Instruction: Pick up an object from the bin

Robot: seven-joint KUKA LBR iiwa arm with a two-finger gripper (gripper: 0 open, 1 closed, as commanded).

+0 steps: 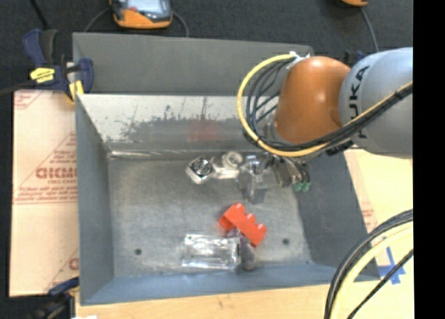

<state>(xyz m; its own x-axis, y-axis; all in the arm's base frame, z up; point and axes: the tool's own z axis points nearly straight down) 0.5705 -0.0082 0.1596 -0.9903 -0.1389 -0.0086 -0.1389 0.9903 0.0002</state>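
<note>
Down low over the floor of the bin (139,199) with the hand (254,180), in the far right part, close to the foot of the far wall. Cannot tell how far open, nor whether anything is gripped. Crowded from above by the orange cover (309,99) and the looped cables (245,102) on the wrist. Just left of the hand, along the far wall: a shiny silver and clear piece (212,168), lying flat, with its right end right beside the hand; cannot tell whether touching. Toward the near wall from the hand: a red-orange blocky piece (243,224), apart from the hand, with a band of bare floor between. Closer still to the near edge: a clear crinkled packet (207,251), flat and close to the foot of the near wall, with a small dark thing (247,260) at its right end, just beside the red-orange piece. Open, bare floor across the whole left half, from the left wall to the silver piece and the packet. Bare floor in the near right corner as well. To the right of the hand, just a narrow strip of floor before the right wall, overhung by the arm (382,102).
</note>
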